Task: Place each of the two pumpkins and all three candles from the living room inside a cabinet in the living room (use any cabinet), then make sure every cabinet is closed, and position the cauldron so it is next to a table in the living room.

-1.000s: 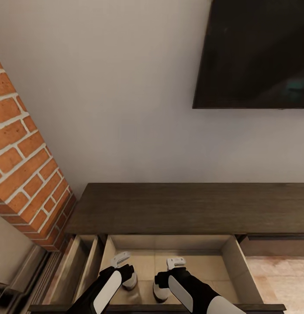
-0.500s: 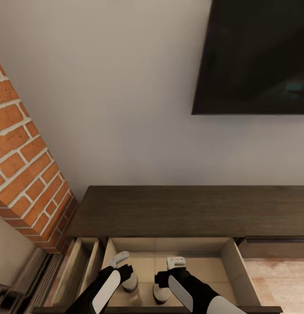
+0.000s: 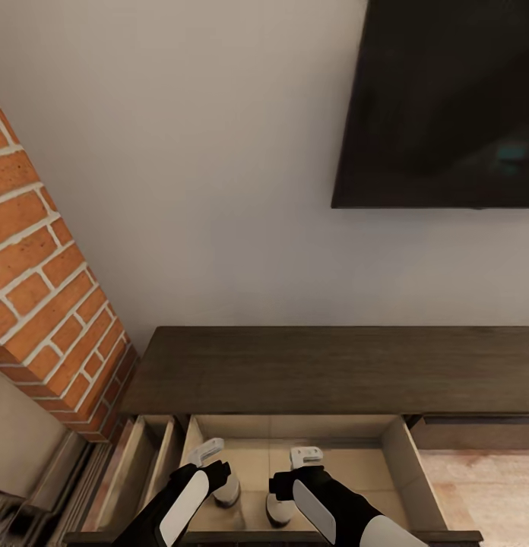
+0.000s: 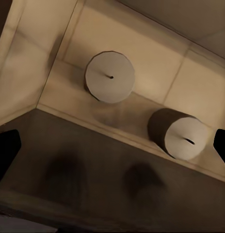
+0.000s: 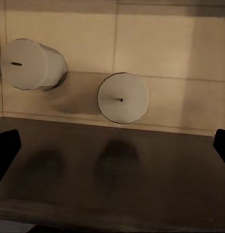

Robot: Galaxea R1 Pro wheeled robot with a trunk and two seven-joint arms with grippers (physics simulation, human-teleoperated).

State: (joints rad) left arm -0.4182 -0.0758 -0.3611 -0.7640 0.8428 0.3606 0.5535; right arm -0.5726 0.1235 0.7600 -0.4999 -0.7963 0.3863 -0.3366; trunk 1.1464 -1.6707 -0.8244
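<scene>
The cabinet (image 3: 333,368) is a long, low dark brown unit against the wall, and its middle drawer (image 3: 401,463) is pulled out, showing a tan inside. Two candles stand on the drawer floor, one (image 3: 229,491) beside my left wrist and one (image 3: 277,510) beside my right wrist. The left wrist view looks down on both candles (image 4: 110,76) (image 4: 183,137), with my left gripper (image 4: 112,150) open above them and holding nothing. In the right wrist view the same two candles (image 5: 123,97) (image 5: 30,64) lie under my open right gripper (image 5: 112,148). Its black fingertips (image 5: 6,150) stand far apart.
A red brick column (image 3: 44,304) rises at the left beside the cabinet. A dark TV screen (image 3: 447,99) hangs on the wall above. A narrower open compartment (image 3: 143,471) sits left of the drawer, a shut drawer front (image 3: 477,433) to its right, with wood floor (image 3: 485,486) below.
The whole picture has slid down a little, so the camera moved. Both arms and the two candles keep their places in the drawer.
</scene>
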